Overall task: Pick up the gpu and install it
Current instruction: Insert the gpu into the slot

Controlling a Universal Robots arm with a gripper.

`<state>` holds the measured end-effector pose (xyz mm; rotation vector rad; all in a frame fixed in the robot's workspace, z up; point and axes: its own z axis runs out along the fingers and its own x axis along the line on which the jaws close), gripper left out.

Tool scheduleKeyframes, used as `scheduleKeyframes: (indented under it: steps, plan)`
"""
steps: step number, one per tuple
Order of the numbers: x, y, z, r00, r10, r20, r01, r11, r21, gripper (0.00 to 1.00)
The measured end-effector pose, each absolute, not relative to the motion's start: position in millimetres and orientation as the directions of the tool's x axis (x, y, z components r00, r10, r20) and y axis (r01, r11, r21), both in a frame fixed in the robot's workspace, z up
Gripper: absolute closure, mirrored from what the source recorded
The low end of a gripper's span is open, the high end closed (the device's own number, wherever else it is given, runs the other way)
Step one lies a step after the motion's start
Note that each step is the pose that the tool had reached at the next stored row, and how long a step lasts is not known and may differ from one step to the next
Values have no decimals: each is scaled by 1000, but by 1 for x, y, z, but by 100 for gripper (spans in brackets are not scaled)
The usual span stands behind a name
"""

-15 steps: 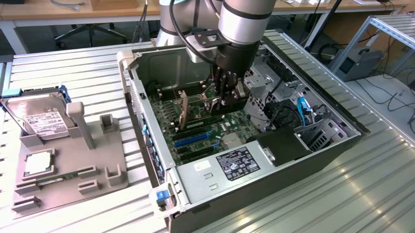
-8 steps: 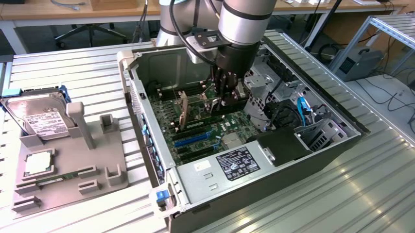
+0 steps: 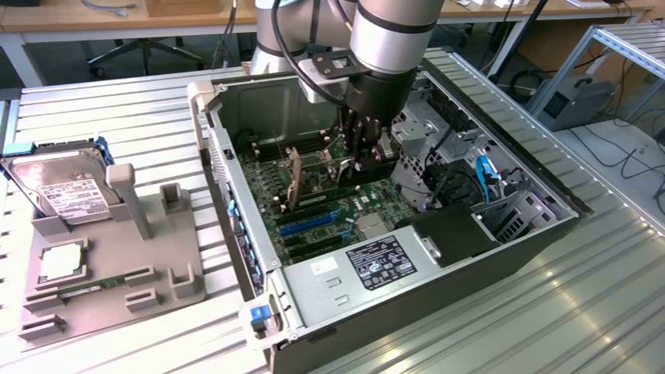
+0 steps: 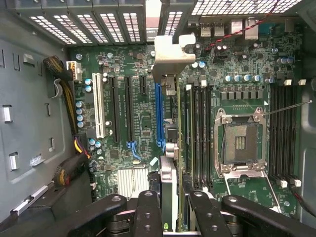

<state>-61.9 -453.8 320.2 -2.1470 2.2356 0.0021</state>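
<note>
Black metal fingers of the pincer are sitting nearest the lens in the wrist view, pinching the thin flat gpu card edge-on between them — black face on one side, brownish-green board on the other. The card's silver metal bracket is standing at the far end from the pincer, up against the slotted grey rear wall of the case. The gpu is hanging upright right over the long blue expansion slot on the green motherboard; cannot tell if its edge is touching the slot.

Beside the pincer on one side, the square silver processor socket is lying open, with black memory slots between it and the card. On the other side, a white slot and black slots.

In the exterior view the grey robot arm is reaching down into the open black-and-silver computer case, pincer deep inside, brownish card just beside it. Well apart from the pincer, toward the exterior view's left — a grey plastic parts tray holding a silver hard drive with white label and a narrow green memory stick.
</note>
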Motion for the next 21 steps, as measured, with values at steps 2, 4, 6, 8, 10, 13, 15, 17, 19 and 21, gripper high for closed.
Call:
scheduleKeyframes:
  steps: [2,4,6,8,10,13,15,17,19,21]
  plan:
    - [-62,-454,320,-40,-999,-31,-999,41,-28,73]
    - [-62,-454,320,-40,-999,-31,-999,41,-28,73]
    - [-62,-455,320,-40,-999,-31,-999,41,-28,73]
    - [-62,-455,320,-40,-999,-31,-999,41,-28,73]
    - [-62,-456,320,-40,-999,-31,-999,41,-28,73]
    - [-63,-456,319,-40,-999,-31,-999,41,-28,73]
    - [-63,-456,319,-40,-999,-31,-999,41,-28,73]
    - [-63,-457,319,-40,-999,-31,-999,41,-28,73]
    - [-63,-458,319,-40,-999,-31,-999,41,-28,73]
    - [-63,-458,319,-40,-999,-31,-999,41,-28,73]
